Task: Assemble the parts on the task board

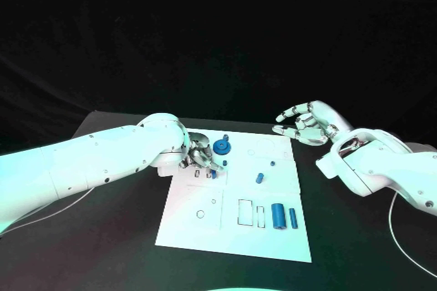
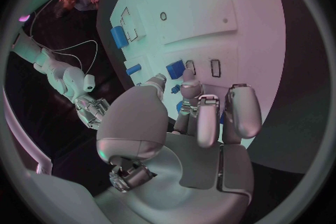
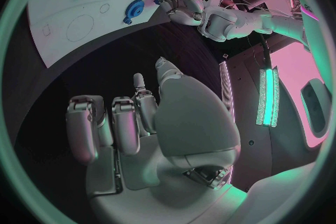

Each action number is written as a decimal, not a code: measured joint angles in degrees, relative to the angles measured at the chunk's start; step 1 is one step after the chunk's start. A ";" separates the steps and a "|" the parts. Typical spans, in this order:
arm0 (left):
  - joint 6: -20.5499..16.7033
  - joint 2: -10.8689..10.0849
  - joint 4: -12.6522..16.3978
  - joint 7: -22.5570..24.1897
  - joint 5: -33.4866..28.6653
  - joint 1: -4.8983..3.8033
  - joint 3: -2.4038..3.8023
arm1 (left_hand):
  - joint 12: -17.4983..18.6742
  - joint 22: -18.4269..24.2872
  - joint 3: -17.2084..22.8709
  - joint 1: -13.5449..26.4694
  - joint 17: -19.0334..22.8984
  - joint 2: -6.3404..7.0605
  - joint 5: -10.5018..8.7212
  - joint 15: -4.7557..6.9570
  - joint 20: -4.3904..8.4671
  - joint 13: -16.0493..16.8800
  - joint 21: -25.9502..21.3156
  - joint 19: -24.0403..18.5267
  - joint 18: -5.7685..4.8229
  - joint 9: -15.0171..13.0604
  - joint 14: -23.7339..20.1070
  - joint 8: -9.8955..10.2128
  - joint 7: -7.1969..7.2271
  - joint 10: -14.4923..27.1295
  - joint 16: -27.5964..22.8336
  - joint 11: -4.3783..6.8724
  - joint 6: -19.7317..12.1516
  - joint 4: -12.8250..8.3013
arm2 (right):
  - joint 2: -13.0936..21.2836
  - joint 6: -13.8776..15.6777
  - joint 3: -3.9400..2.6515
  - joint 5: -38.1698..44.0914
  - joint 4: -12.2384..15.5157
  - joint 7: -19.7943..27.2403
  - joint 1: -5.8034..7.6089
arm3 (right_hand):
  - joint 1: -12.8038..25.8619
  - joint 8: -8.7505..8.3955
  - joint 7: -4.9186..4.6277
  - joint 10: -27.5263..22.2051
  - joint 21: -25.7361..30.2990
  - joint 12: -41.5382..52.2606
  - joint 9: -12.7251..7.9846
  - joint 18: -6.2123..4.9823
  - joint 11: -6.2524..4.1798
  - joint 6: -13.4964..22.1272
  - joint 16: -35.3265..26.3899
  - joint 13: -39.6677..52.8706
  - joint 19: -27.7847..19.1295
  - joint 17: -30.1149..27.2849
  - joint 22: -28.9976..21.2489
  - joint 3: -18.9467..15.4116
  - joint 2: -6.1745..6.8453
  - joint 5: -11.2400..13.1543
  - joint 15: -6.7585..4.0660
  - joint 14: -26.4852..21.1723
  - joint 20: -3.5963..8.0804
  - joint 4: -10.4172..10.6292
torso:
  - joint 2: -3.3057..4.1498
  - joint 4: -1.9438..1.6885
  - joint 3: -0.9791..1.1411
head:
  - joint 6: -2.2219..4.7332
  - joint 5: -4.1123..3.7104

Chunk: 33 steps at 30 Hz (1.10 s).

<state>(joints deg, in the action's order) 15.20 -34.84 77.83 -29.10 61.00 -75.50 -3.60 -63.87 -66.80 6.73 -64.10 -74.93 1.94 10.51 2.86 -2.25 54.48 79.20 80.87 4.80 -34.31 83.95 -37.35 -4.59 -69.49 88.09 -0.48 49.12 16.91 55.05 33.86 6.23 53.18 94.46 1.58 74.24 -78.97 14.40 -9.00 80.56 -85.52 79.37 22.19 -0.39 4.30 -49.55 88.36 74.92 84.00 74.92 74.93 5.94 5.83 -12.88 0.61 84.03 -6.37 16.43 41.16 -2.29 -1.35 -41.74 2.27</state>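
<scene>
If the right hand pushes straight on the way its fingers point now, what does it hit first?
Probably nothing at once: the right hand hovers off the white task board's far right corner, fingers pointing over it toward the blue gear part. Depth is unclear.

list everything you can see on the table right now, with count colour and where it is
table: 1, black, under everything
task board: 1, white, middle of the table
gear: 1, blue, far part of the board, beside the left hand
small pieces: at least 2, blue, middle of the board; one more near the left hand's fingertips, too small to tell apart
large cylinder: 1, blue, near right part of the board
thin rod: 1, blue, just right of the large cylinder
cable: 1, white, on the table right of the board
left hand: 1, silver, fingers down over the board's far left part; whether it holds a piece is unclear
right hand: 1, silver, raised past the board's far right corner, fingers apart, holding nothing
</scene>
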 measured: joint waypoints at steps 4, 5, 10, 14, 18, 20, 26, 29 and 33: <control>0.28 0.02 0.04 -0.03 0.01 0.00 0.00 | 0.00 -0.25 0.86 -1.56 0.00 -0.45 0.33 0.00 0.00 -0.06 0.01 0.00 0.00 -0.52 0.00 -0.06 0.11 0.07 0.00 0.07 -0.29 -0.19 | -0.06 0.00 0.00 0.07 -0.07 -0.19 0.00 | 0.00 0.00 0.00 0.00 0.00 0.00 0.00 0.00 0.00 0.00 0.00 0.00 0.00 0.00 0.00 0.00 0.00 -0.10 0.00 0.00 0.00 0.00 | 0.01 0.02 -0.01 | -0.03 -0.04; 0.35 0.04 0.06 -0.03 0.01 0.00 0.00 | 0.00 -0.34 1.31 -2.04 0.00 -0.44 0.33 0.00 0.00 -0.12 0.20 0.00 0.00 -0.70 0.00 -0.06 0.11 0.07 0.00 0.07 -0.32 -0.17 | -0.07 0.00 0.01 0.09 -0.09 -0.22 0.00 | 0.00 0.00 0.00 0.00 0.00 0.00 0.00 -0.01 0.00 0.00 0.00 0.00 0.00 0.00 0.00 0.00 0.00 -0.10 0.00 0.00 0.00 0.00 | 0.02 0.02 0.00 | -0.03 -0.04; 0.74 0.19 0.11 -0.04 -0.01 0.00 -0.01 | 0.00 -0.48 2.46 -3.61 0.01 -0.43 0.33 0.00 0.00 -0.15 0.21 0.00 0.00 -1.24 0.00 -0.05 0.10 0.07 0.00 0.07 -0.69 -0.24 | -0.13 0.00 0.02 0.15 -0.15 -0.43 0.00 | 0.00 0.23 0.00 0.00 0.00 0.00 0.00 -0.01 0.00 0.00 0.00 -0.01 0.00 -0.01 -0.01 0.00 0.00 -0.10 0.00 0.00 0.00 0.00 | 0.08 0.03 0.03 | -0.12 -0.13; 1.05 0.25 0.11 -0.05 -0.04 0.00 -0.01 | 0.00 -0.71 4.31 -5.38 0.01 -0.20 0.33 0.05 0.00 -0.15 0.40 0.00 0.00 -1.71 0.05 -0.27 0.10 0.09 0.00 0.09 -0.69 -0.24 | -0.15 0.00 0.02 0.18 -0.18 -0.56 -0.01 | 0.00 0.23 0.00 0.00 0.00 0.00 -0.01 -0.01 0.00 0.00 0.00 -0.01 0.00 -0.01 -0.01 0.00 0.00 -0.33 -0.21 -0.21 0.00 0.00 | 0.08 0.03 0.03 | -0.18 -0.14; 1.20 0.26 0.09 -0.05 -0.15 -0.02 0.04 | 0.00 -0.94 7.84 -7.59 0.00 0.37 0.33 0.42 0.00 -0.24 0.40 0.00 0.01 -2.31 0.00 -0.27 0.40 0.28 0.00 0.28 -1.02 -0.36 | -0.21 0.00 0.03 0.21 -0.22 -0.65 -0.01 | 0.00 0.22 0.00 0.00 0.00 0.00 -0.01 -0.01 0.00 0.00 0.00 -0.01 0.00 -0.01 -0.02 0.16 0.00 -0.33 -0.21 -0.21 0.00 -0.16 | 0.09 0.02 0.06 | -0.32 -0.19; 1.25 0.26 0.09 -0.04 -0.21 -0.07 0.07 | 0.00 -1.15 10.44 -9.12 0.01 0.94 0.32 0.42 0.00 -0.39 0.69 0.00 0.00 -2.47 0.00 -0.21 0.30 0.51 0.00 0.50 -1.13 -0.61 | -0.24 0.00 0.03 0.22 -0.23 -0.69 -0.03 | 0.00 0.22 0.00 0.00 0.00 0.00 -0.01 -0.01 0.00 0.00 0.00 -0.01 0.00 -0.01 -0.02 0.16 0.00 -0.56 -0.22 -0.21 0.00 -0.16 | 0.10 0.00 0.07 | -0.34 -0.19; 1.28 0.26 0.12 -0.03 -0.69 -0.08 -0.01 | 0.26 -1.89 24.12 -11.71 0.01 5.09 0.23 0.42 0.21 -0.82 1.06 0.21 0.00 -2.53 0.00 -0.49 0.04 0.61 0.00 0.57 -1.83 0.05 | -0.30 0.03 0.04 0.24 -0.29 -0.80 -0.06 | -0.22 0.22 0.00 0.00 0.00 0.00 -0.01 0.00 0.00 0.00 -0.22 -0.01 0.00 -0.01 -0.02 0.16 0.22 -0.78 -0.21 -0.21 0.00 -0.16 | 0.12 -0.03 0.07 | -0.38 -0.23; 1.15 0.20 0.15 -0.03 -1.36 -0.06 -0.01 | 0.26 -2.20 28.10 -10.65 0.01 7.32 0.80 0.42 0.21 -0.90 1.17 0.21 0.00 -2.53 0.00 -2.20 0.23 0.59 0.00 0.57 -2.01 1.01 | -0.31 0.05 0.04 0.25 -0.32 -0.84 -0.07 | -0.22 0.45 0.00 0.00 0.00 0.00 -0.01 -0.01 0.00 0.00 -0.22 -0.01 0.00 -0.01 -0.02 0.32 0.22 -1.09 -0.43 0.00 0.00 -0.32 | 0.12 -0.04 0.07 | -0.40 -0.23; 0.78 -0.18 0.36 -0.02 -2.59 -0.06 -0.01 | 0.25 -2.36 32.04 -7.56 0.01 8.68 0.83 0.42 0.21 -0.80 1.29 0.21 0.01 -6.66 0.00 -3.23 0.20 -0.18 0.00 0.50 -2.44 -0.10 | -0.30 0.07 0.04 0.26 -0.36 -0.89 -0.09 | -0.22 0.45 0.00 0.00 0.00 0.00 -0.02 0.00 0.00 0.00 -0.22 -0.02 0.00 -0.02 -0.02 0.32 0.22 -1.09 -0.43 0.00 0.00 -0.32 | 0.12 -0.04 0.08 | -0.33 -0.20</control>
<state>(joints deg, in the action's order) 15.97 -35.02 78.19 -29.12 58.42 -75.56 -3.61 -63.62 -69.16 38.77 -71.67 -74.91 10.63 11.33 3.28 -2.04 53.68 80.49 81.09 4.81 -40.97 83.94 -40.58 -4.40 -69.67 88.08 0.02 46.68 16.82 54.75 33.93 6.27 53.43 94.10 0.70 74.15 -79.19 14.84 -9.00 80.56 -85.52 79.37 22.17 -0.39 4.30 -49.54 88.13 74.91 84.00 74.91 74.90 6.26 6.05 -13.97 0.18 84.03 -6.37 16.11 41.28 -2.33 -1.26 -42.07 2.07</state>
